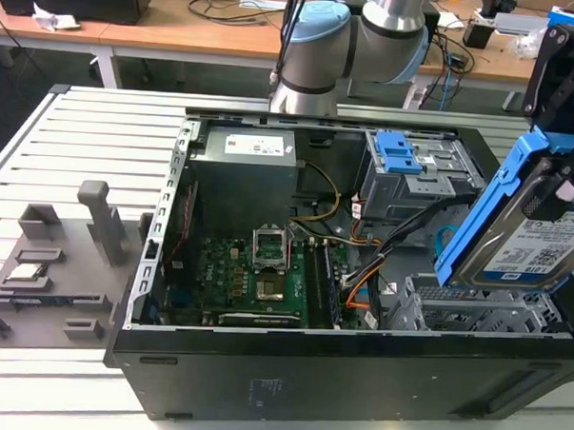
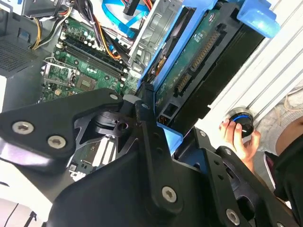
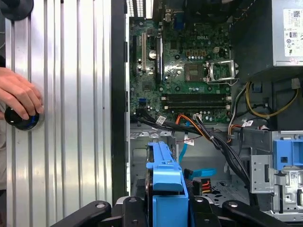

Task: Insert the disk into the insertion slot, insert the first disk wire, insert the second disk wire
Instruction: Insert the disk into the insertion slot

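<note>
Hovering over insertion slot [image 1: 473,311] — gripper [image 1: 563,178] w/ disk [image 1: 524,235], cables [image 1: 400,247] alongside.

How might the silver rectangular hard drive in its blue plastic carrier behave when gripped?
Probably rigid: the silver rectangular hard drive looks like a metal slab. Likely heavy for its size. Its thin blue plastic carrier may flex.

The blue-framed silver disk [image 1: 533,243] hangs tilted just above the low perforated insertion slot [image 1: 473,309], not yet inserted.

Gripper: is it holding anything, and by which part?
Yes. The gripper holds the disk, clamped on the upper end of its blue carrier.
</note>
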`<state>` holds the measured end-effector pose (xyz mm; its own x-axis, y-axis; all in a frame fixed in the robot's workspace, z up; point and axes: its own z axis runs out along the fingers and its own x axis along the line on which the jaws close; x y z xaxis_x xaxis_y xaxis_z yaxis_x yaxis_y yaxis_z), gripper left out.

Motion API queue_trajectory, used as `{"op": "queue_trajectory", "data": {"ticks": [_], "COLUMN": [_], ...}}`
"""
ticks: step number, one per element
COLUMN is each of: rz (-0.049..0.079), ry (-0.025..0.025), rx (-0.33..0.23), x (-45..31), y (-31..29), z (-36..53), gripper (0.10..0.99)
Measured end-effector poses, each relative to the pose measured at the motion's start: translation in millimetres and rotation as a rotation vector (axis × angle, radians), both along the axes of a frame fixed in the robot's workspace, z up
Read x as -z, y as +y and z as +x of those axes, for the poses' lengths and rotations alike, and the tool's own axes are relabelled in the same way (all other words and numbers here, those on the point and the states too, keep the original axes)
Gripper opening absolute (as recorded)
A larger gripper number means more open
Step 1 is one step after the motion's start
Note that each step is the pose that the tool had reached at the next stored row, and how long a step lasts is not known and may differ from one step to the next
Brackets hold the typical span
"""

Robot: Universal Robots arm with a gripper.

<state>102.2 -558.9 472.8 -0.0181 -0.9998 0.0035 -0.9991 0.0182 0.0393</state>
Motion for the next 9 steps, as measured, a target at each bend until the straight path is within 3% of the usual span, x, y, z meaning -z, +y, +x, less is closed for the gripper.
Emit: {"op": "queue_trajectory", "data": {"ticks": [4, 9], "rz": [0.0, 0.0], "ry": [0.0, 0.0], "rx": [0.0, 0.0], "x": [9.1, 18.6], "y": [2.6, 10.7], "z": [0.0, 0.0], "gripper": [0.365, 0.365]}}
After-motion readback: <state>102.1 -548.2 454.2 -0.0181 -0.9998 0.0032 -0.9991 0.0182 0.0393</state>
